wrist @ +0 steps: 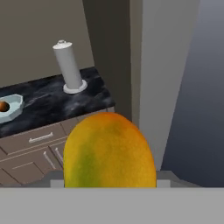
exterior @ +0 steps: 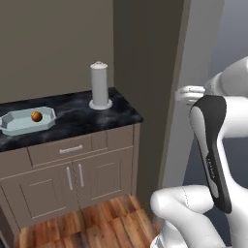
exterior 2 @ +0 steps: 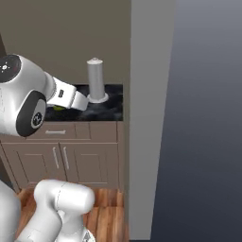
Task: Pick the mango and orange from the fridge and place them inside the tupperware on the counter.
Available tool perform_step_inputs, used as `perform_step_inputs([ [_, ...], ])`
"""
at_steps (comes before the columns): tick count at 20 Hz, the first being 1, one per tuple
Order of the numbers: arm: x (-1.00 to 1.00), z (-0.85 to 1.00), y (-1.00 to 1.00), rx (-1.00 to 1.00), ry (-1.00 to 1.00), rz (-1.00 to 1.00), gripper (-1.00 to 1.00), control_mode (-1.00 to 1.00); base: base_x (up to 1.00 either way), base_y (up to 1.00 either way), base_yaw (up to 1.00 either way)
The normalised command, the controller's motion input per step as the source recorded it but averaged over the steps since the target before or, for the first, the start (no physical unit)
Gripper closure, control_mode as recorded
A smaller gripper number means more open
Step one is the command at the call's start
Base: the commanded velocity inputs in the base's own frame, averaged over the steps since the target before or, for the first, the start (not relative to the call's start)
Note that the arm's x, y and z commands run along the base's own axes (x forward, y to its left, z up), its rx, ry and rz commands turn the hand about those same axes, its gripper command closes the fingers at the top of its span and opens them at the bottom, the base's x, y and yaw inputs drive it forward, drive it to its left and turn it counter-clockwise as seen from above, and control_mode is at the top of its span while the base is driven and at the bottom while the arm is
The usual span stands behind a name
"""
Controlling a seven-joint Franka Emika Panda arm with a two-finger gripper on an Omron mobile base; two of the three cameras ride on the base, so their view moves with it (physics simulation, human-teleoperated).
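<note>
The mango (wrist: 109, 148), yellow-orange with a green streak, looms large at the bottom of the hand view, with my gripper (wrist: 109, 183) shut on it and its fingertips hidden behind the fruit. A yellow-green sliver that may be the mango (exterior 2: 59, 108) peeks out under my forearm. The orange (exterior: 36, 116) lies inside the pale blue tupperware (exterior: 17, 125) on the black counter (exterior: 82, 116), far to the left of my hand (exterior: 186, 93). In the hand view the orange (wrist: 3, 106) and the tupperware (wrist: 16, 104) sit at the left edge.
A grey upright cylinder on a round base (exterior: 100, 85) stands near the counter's right end. Brown cabinets with metal handles (exterior: 72, 177) are below. A tall grey panel (exterior: 193, 48) and a plain blue-grey background are at the right.
</note>
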Motion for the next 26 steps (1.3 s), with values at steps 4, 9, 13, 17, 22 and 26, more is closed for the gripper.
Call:
perform_step_inputs([
  [4, 0.0, 0.0, 0.0, 0.0, 0.0, 0.0, 1.0, 1.0, 0.86, -0.1, 0.02],
  [9, 0.0, 0.0, 0.0, 0.0, 0.0, 0.0, 1.0, 1.0, 0.8, -0.05, 0.04],
  [13, 0.0, 0.0, 0.0, 0.0, 0.0, 0.0, 1.0, 1.0, 0.63, 0.19, 0.38],
  [17, 0.0, 0.0, 0.0, 0.0, 0.0, 0.0, 1.0, 1.0, 0.59, 0.35, 0.61],
  [22, 0.0, 0.0, 0.0, 0.0, 0.0, 0.0, 1.0, 1.0, 0.61, 0.35, 0.64],
  [26, 0.0, 0.0, 0.0, 0.0, 0.0, 0.0, 1.0, 1.0, 0.63, 0.33, 0.61],
])
